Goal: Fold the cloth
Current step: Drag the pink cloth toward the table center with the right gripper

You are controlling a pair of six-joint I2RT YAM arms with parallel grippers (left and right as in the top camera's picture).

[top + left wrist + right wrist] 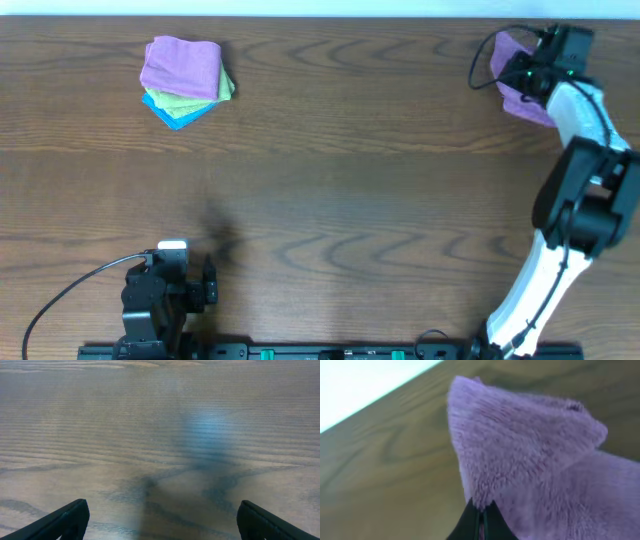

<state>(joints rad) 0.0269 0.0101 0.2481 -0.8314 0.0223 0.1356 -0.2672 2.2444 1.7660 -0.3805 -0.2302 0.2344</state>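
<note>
Grip first: the right gripper is clenched on the purple cloth, its two dark fingertips pressed together with a fringe of pile caught between them. Just beyond the pinch the fabric rises in a soft peak and folds over on itself, so the cloth is bunched rather than flat, and its long axis cannot be read; from overhead it looks to run under the wrist, partly hidden by the arm. This cloth is being lifted off the table well apart from the stack of folded cloths, far off to that stack's right, at about the same depth over the wood. The left gripper is released, jaws wide over bare wood, parked on the stack's near side and well clear of it. The right arm is therefore far the nearer and already has hold. In my judgement the fold turns on drawing the pinched edge toward the stack's side to spread the cloth first.
</note>
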